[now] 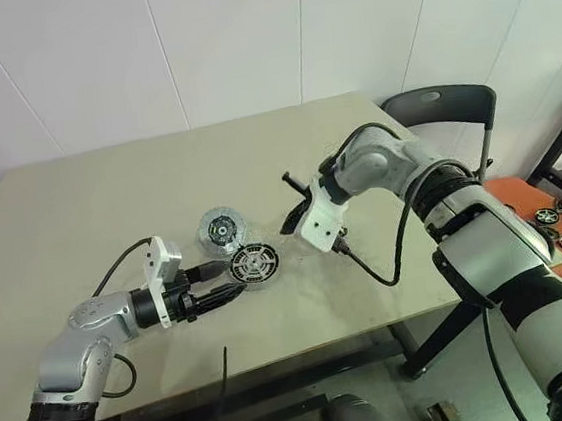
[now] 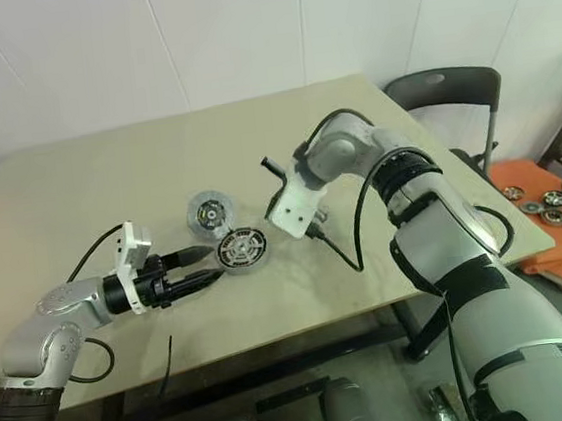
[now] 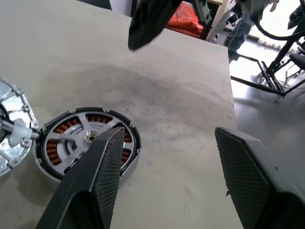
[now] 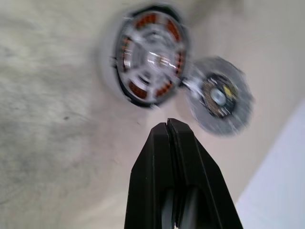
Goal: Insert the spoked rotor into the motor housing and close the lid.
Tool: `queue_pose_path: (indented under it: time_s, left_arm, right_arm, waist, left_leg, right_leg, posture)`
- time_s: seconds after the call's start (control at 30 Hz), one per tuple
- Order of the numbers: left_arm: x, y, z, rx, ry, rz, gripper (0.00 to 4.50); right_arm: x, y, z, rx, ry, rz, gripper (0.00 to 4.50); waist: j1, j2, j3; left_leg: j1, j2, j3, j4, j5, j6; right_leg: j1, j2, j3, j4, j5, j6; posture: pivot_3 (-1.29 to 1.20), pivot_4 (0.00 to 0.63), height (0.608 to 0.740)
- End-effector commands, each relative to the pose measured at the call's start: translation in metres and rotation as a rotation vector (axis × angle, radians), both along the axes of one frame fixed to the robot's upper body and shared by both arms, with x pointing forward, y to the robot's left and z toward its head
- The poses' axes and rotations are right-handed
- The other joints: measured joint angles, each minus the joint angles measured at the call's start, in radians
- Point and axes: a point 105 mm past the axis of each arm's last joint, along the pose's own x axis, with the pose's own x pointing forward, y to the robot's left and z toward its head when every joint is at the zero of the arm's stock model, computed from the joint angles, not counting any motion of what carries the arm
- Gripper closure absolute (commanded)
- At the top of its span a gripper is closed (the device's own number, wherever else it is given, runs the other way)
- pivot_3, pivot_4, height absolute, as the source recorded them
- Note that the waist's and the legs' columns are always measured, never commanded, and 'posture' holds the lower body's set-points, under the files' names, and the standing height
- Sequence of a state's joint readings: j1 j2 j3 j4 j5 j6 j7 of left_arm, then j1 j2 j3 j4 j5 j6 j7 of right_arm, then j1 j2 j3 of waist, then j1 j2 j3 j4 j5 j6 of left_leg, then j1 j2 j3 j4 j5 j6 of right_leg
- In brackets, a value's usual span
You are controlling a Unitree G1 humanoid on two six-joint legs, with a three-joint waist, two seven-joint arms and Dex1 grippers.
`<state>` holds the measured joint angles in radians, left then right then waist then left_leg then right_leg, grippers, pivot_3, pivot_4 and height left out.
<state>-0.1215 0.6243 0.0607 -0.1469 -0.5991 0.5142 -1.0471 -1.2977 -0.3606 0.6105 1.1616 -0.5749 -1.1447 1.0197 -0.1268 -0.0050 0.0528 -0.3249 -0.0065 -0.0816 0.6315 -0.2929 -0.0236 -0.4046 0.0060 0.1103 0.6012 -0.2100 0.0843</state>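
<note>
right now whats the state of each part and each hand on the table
spoked rotor: seated flat in the motor housing, copper windings visible between the spokes
motor housing: flat on the table, lid off
lid: lying flat beside the housing, touching its edge, not yet closed
left hand: open, holding nothing, at the housing's edge
right hand: shut, holding nothing, raised above the table

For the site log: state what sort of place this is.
Probably a plain indoor workshop or test room: a beige table against white wall panels, a folding chair, and spare motor parts on an orange surface.
</note>
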Motion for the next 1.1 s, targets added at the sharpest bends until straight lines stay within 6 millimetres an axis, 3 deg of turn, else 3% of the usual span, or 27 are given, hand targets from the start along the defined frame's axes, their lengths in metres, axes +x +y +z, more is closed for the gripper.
queue_pose_path:
  time_s: [0.03, 0.2, 0.37, 0.47, 0.6, 0.73, 1.1]
  left_arm:
    - [-0.002, 0.003, 0.009, 0.020, -0.045, -0.006, 1.25]
    - [-0.008, 0.009, 0.010, 0.014, -0.043, 0.016, 1.25]
    - [-0.011, 0.010, 0.012, 0.014, -0.042, 0.029, 1.25]
    - [-0.012, 0.010, 0.012, 0.007, -0.039, 0.033, 1.21]
    - [-0.013, 0.009, 0.009, 0.005, -0.033, 0.033, 1.21]
    - [-0.012, 0.005, 0.009, -0.003, -0.035, 0.036, 1.21]
    - [-0.015, -0.005, 0.004, -0.024, -0.022, 0.031, 1.21]
  right_arm:
    - [-0.002, 0.009, 0.001, -0.022, -0.054, 0.075, 4.50]
    - [-0.001, 0.014, -0.011, -0.030, -0.061, 0.067, 4.50]
    - [-0.008, 0.032, -0.007, 0.049, -0.138, 0.178, 4.50]
    - [-0.015, 0.029, -0.014, 0.032, -0.093, 0.213, 3.91]
    - [-0.027, 0.024, -0.020, 0.015, -0.016, 0.252, 2.54]
    - [-0.022, 0.021, -0.022, -0.030, -0.028, 0.224, 1.24]
    - [-0.015, 0.030, -0.037, -0.004, 0.029, 0.091, 1.24]
  waist:
    - [0.001, 0.000, 0.000]
    - [0.001, 0.000, 0.000]
    - [0.001, 0.000, 0.000]
    - [0.000, -0.001, 0.000]
    - [0.001, -0.001, 0.000]
    - [0.000, -0.001, 0.000]
    - [0.000, -0.002, 0.000]
  left_leg:
    - [0.000, 0.000, 0.000, 0.000, 0.000, 0.000]
    - [-0.001, 0.000, -0.001, 0.000, 0.000, 0.000]
    - [0.001, 0.000, -0.001, 0.000, 0.000, 0.000]
    - [0.002, 0.000, -0.001, 0.000, 0.000, 0.000]
    - [0.003, -0.001, -0.001, 0.001, 0.000, 0.000]
    - [0.004, -0.001, -0.001, 0.001, 0.000, 0.000]
    - [0.004, -0.001, -0.002, 0.001, 0.000, 0.000]
  right_leg:
    - [0.000, 0.000, 0.000, 0.000, 0.000, -0.001]
    - [-0.001, 0.000, 0.000, 0.001, 0.001, -0.002]
    - [-0.001, 0.000, 0.000, 0.003, 0.000, -0.004]
    - [-0.001, 0.000, 0.000, 0.006, -0.002, -0.003]
    - [-0.001, 0.000, 0.000, 0.010, -0.004, -0.004]
    - [-0.001, 0.000, -0.001, 0.011, -0.004, -0.004]
    - [-0.001, 0.000, -0.001, 0.012, -0.004, -0.005]
  posture:
    - [0.00, 0.000, 0.740]
    - [0.00, 0.000, 0.740]
    - [0.00, 0.000, 0.740]
    - [0.00, 0.000, 0.740]
    - [0.00, 0.000, 0.740]
    - [0.00, 0.000, 0.740]
    - [0.00, 0.000, 0.740]
